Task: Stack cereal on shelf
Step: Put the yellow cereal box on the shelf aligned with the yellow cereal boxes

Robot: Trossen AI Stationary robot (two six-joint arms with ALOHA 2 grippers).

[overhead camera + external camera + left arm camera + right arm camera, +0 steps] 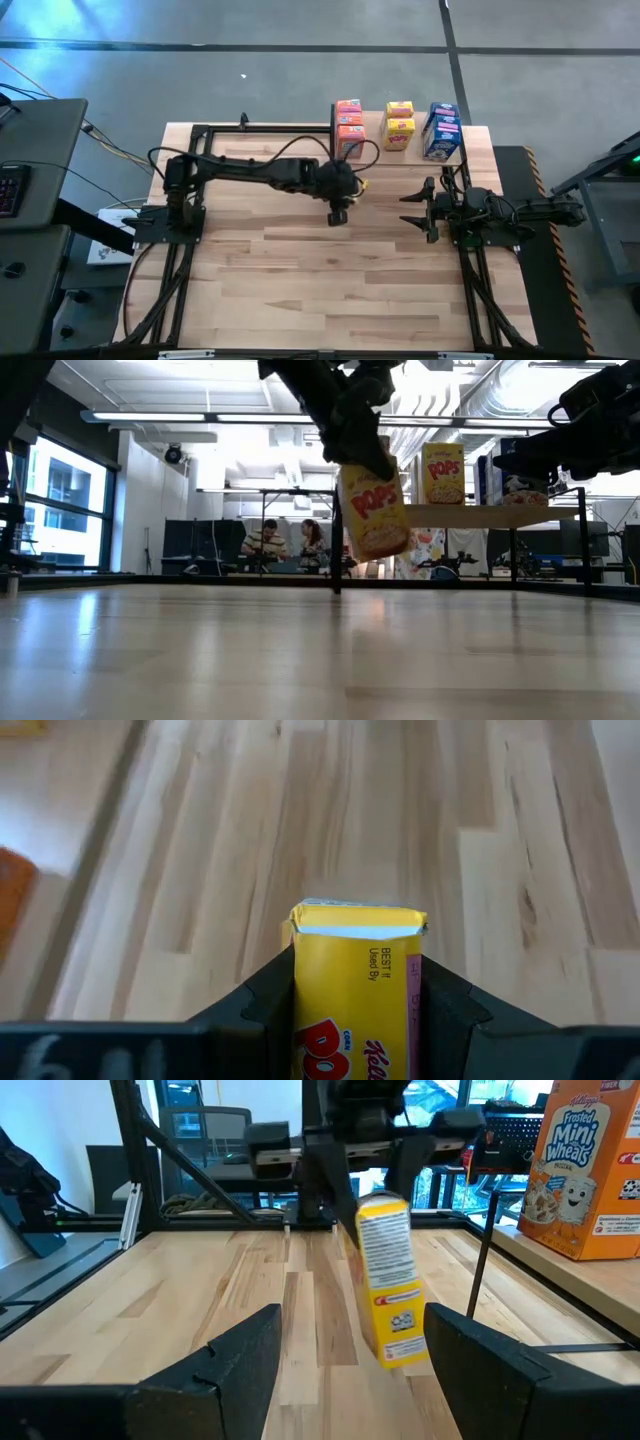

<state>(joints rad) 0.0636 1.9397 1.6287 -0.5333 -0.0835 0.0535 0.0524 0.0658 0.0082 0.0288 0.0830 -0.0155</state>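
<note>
Left gripper: near the middle of the high view, shut tight on a yellow box, holding it in the air above the table.
Right gripper: waits at the right of the high view, fingers apart, holding nothing.
Shelf: top middle of the high view, with orange boxes, yellow boxes and blue boxes on it.
</note>
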